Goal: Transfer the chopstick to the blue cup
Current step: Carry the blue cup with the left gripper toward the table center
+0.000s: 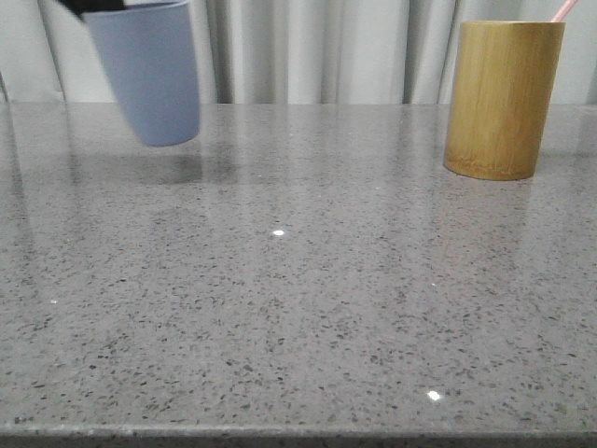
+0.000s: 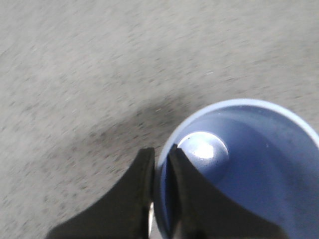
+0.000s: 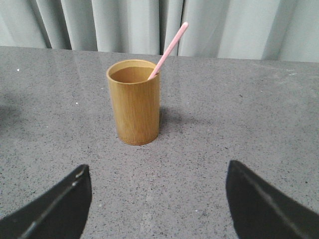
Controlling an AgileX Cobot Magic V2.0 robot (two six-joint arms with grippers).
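- Front view: the blue cup (image 1: pixel 149 75) hangs tilted above the far left of the table (image 1: pixel 298 308), clear of the surface, with its shadow on the table below it. A dark part of the left hand (image 1: pixel 93 7) sits at the cup rim at the top edge of the frame. The bamboo holder (image 1: pixel 502 98) stands upright at the far right, well apart from the cup. The tip of the chopstick (image 1: pixel 562 10) projects above the holder rim.
- Left wrist view: the left hand (image 2: pixel 160 186) is closed narrow on the cup (image 2: pixel 249 169) wall, one finger inside the rim and one outside. The cup interior is empty.
- Right wrist view: the right hand (image 3: pixel 158 199) is spread wide and holds nothing. It faces the holder (image 3: pixel 133 102) from near. The chopstick (image 3: pixel 169 50) leans inside the holder against its rim, upper end free.
- Progress, as a judgement: the cup is lifted; the chopstick is not yet gripped. Gripping, withdrawal and insertion into the cup remain.
- Obstructions: no other object lies between hand and chopstick. A curtain (image 3: pixel 124 22) hangs behind the table. The holder rim limits access to the chopstick's lower part.
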